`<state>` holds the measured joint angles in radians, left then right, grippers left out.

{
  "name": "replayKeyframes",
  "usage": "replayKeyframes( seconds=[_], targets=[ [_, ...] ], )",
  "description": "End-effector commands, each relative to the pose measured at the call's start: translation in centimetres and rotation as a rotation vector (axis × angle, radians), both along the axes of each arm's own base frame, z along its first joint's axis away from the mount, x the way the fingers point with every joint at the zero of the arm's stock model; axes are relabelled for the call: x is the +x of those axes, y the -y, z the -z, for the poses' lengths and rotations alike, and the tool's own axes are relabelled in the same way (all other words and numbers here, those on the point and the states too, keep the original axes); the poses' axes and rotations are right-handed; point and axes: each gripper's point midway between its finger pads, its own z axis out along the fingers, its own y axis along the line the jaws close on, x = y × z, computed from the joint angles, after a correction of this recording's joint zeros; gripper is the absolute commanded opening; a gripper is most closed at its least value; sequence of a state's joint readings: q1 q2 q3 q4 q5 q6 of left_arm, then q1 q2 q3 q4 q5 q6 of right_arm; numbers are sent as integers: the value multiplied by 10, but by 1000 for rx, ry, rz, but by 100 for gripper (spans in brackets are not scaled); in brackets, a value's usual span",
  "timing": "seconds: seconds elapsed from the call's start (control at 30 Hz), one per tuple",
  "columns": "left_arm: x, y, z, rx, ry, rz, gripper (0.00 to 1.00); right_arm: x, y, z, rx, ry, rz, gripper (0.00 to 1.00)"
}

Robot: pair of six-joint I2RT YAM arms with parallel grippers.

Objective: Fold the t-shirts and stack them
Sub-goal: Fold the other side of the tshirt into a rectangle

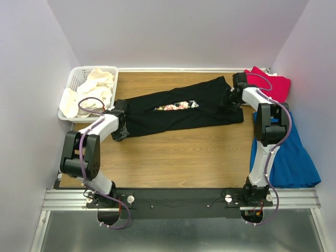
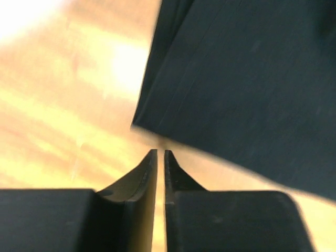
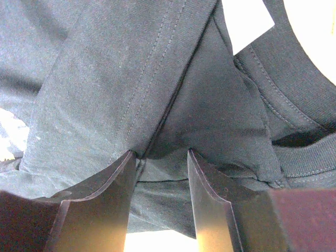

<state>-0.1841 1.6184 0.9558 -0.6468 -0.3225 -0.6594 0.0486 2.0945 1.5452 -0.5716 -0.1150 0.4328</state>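
No writing or label can be read on the black t-shirt, only a strip of floral print showing at its fold. The left hand is all but closed with nothing between its fingers, the shirt's corner just ahead on the worktop. The right hand stands partly open, shirt fabric bunched between its fingers.

a lab test cell: plain white walls boxing a wooden table.

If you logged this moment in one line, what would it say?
black t-shirt: half-folded on table | left gripper: nearly shut, empty | right gripper: fabric between fingers
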Motion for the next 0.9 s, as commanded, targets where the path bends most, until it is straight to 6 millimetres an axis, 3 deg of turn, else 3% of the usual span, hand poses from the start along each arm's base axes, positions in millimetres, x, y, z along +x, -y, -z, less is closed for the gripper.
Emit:
replayKeyframes(
  seconds=[0.0, 0.2, 0.3, 0.43, 0.57, 0.7, 0.87],
  targets=[
    [-30, 8, -12, -55, -26, 10, 11, -19, 14, 42, -66, -123, 68, 52],
    [-46, 11, -4, -61, -57, 28, 1, -26, 18, 45, -70, -150, 86, 52],
    [-31, 14, -20, -68, 13, 16, 1, -26, 17, 41, -62, -146, 82, 52],
    [-8, 14, -49, -77, 142, -18, 12, -28, 22, 38, -91, -145, 91, 52],
    [11, 11, -61, -58, 216, -57, 16, -39, 37, 44, -140, -182, 129, 52],
    [28, 17, -53, -82, 241, -65, 17, -50, 45, 44, -158, -199, 147, 52],
    [42, 27, -29, -115, 224, -48, 19, -37, 42, 32, -139, -160, 133, 52]
  ],
)
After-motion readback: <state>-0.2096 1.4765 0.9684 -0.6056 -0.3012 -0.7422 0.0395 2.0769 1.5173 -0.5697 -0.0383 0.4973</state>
